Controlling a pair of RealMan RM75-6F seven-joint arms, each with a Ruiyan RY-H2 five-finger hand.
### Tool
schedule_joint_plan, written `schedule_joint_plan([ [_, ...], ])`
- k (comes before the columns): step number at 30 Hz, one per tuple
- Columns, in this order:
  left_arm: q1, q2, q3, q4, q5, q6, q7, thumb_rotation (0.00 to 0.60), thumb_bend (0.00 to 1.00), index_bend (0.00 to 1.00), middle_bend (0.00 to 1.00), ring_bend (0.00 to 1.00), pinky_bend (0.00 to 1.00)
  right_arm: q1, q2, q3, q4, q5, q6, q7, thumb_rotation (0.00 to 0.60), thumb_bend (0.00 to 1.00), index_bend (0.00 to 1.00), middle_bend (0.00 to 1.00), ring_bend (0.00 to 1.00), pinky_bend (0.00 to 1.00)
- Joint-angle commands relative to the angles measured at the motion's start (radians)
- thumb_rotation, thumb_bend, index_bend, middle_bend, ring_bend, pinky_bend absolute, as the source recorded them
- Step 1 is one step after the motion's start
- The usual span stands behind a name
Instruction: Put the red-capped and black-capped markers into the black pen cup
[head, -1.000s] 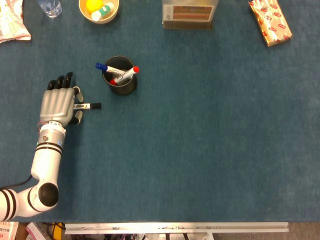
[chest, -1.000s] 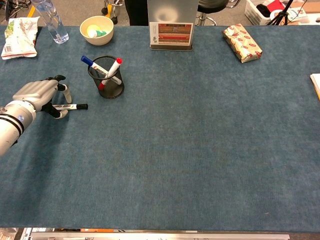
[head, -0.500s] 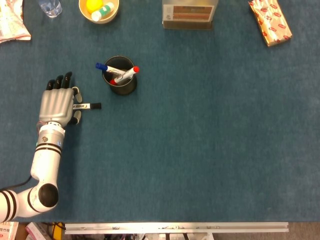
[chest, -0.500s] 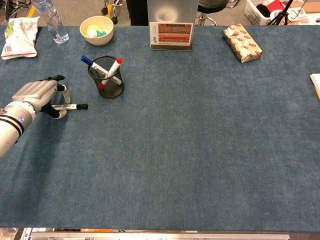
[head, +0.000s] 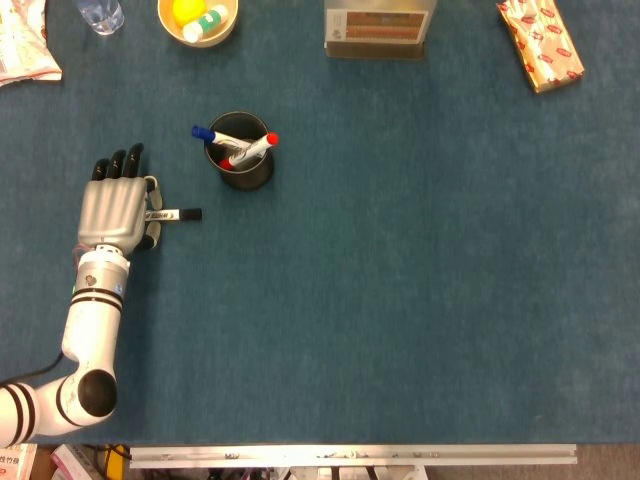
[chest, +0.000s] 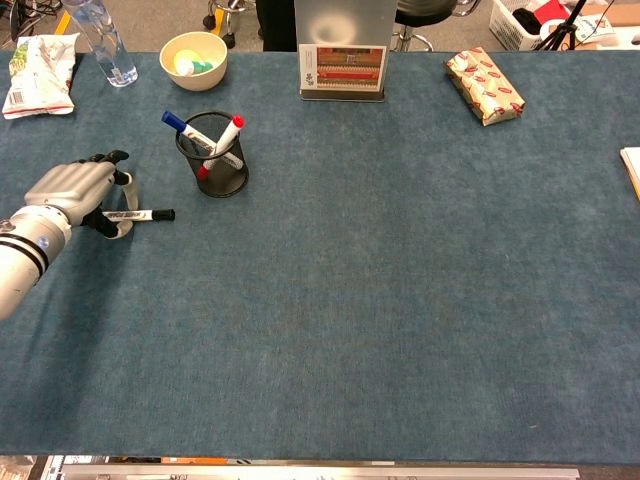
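Note:
The black mesh pen cup (head: 241, 165) (chest: 217, 167) stands left of the table's middle. A red-capped marker (head: 254, 149) (chest: 226, 136) and a blue-capped marker (head: 212, 135) (chest: 178, 126) lean inside it. The black-capped marker (head: 176, 213) (chest: 143, 214) lies flat on the blue cloth, cap pointing right, a short way left and in front of the cup. My left hand (head: 116, 205) (chest: 76, 190) rests over its white end, and the thumb and a finger pinch the barrel low at the table. My right hand shows in neither view.
At the back left are a yellow bowl (head: 197, 18) (chest: 193, 58), a water bottle (chest: 103, 40) and a snack bag (chest: 38, 75). A card stand (chest: 341, 65) is at the back middle, a wrapped packet (chest: 484, 84) at the back right.
My left hand has barely moved, and the black-capped marker lies almost where it was. The cup and its markers have not moved.

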Motion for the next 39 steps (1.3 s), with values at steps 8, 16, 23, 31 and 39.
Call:
schedule_joint_plan([
  [8, 0.008, -0.004, -0.002, 0.008, 0.009, -0.003, 0.011, 0.6, 0.34, 0.51, 0.0, 0.0, 0.08, 0.0, 0.0, 0.0, 0.0, 0.0, 0.0, 0.0, 0.6, 0.0, 0.24, 0.26, 0.17, 0.41],
  [16, 0.013, -0.007, -0.004, 0.014, 0.015, -0.012, 0.015, 0.6, 0.34, 0.5, 0.0, 0.0, 0.08, 0.0, 0.0, 0.0, 0.0, 0.0, 0.0, 0.0, 0.6, 0.0, 0.24, 0.26, 0.17, 0.41],
  [23, 0.02, -0.017, -0.01, 0.023, 0.029, -0.002, 0.008, 0.6, 0.34, 0.55, 0.0, 0.0, 0.08, 0.0, 0.001, 0.0, -0.001, 0.001, 0.0, 0.001, 0.6, 0.0, 0.24, 0.26, 0.17, 0.41],
  [31, 0.03, -0.02, -0.015, 0.021, 0.056, 0.011, -0.002, 0.6, 0.34, 0.62, 0.0, 0.0, 0.08, 0.0, 0.001, 0.001, 0.0, 0.002, -0.002, 0.0, 0.6, 0.0, 0.24, 0.26, 0.17, 0.41],
  [39, 0.045, 0.002, -0.034, -0.041, 0.087, 0.038, -0.034, 0.6, 0.34, 0.64, 0.0, 0.0, 0.08, 0.0, 0.001, 0.001, -0.001, 0.002, -0.002, 0.002, 0.6, 0.0, 0.24, 0.26, 0.17, 0.41],
])
